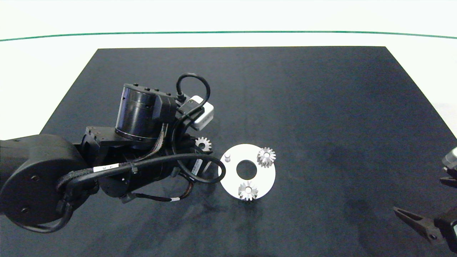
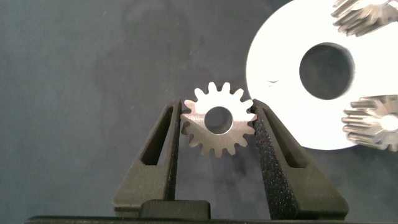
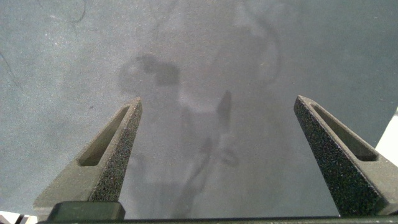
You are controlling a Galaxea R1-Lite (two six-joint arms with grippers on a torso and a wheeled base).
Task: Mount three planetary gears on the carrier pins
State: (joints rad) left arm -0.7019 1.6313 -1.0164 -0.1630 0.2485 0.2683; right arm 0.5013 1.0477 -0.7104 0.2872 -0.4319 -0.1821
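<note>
On the dark counter (image 1: 321,107), just beside the left pincer (image 2: 217,121), lies the white disc (image 1: 266,176), two planetary gears (image 1: 266,156) seated on its carrier pins (image 1: 227,157), the third pin bare. The left pincer's fingers (image 2: 268,134) clamp the third gear (image 2: 218,119) by its teeth. Well apart, the right pincer (image 3: 217,109) hangs spread wide over bare counter.

Lab bench; dark mat (image 1: 321,107), white table (image 1: 53,64)

My black left arm (image 1: 43,178): cylindrical joints, looping black cables, small white labels, a white camera box (image 1: 201,112), grey foam-padded fingers (image 2: 270,149).
</note>
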